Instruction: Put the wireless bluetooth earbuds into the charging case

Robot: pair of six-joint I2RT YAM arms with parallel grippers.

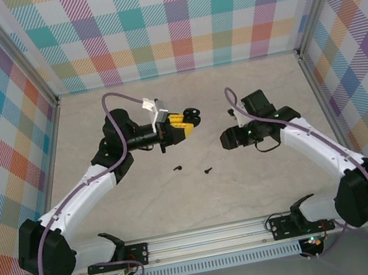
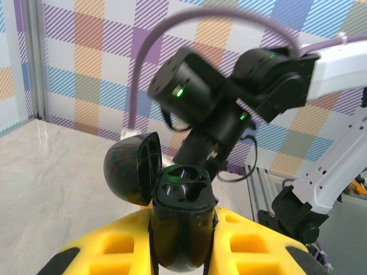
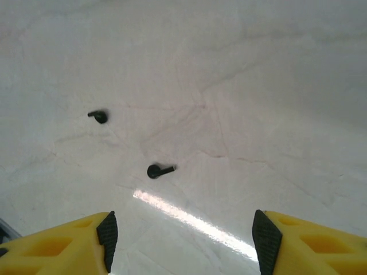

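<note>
The left gripper point(image 1: 185, 124) has its yellow fingers point(image 2: 252, 246) closed tight on a black charging case point(image 2: 183, 197), which stands upright between them. The case's round lid point(image 2: 131, 171) is swung open to one side, and the two hollows inside face up. In the top view the case point(image 1: 193, 114) is held above the table, off the surface.

The right gripper point(image 3: 185, 234) stands about half open with nothing between its black pads point(image 3: 107, 232). It hangs above the table, opposite the left gripper and apart from it point(image 1: 229, 139).

Two black earbuds lie loose on the table, apart from each other and touching neither gripper. The nearer earbud point(image 3: 159, 171) lies just ahead of the right gripper's fingers, on its side with its stem flat point(image 1: 208, 171). The farther earbud point(image 3: 98, 116) lies beyond it, below the left gripper point(image 1: 177, 169).

The table point(image 1: 147, 211) is pale with a faint marble grain, and a streak of light shows on it near the right gripper. Walls point(image 1: 177, 17) with a coloured check pattern close it in on three sides.
</note>
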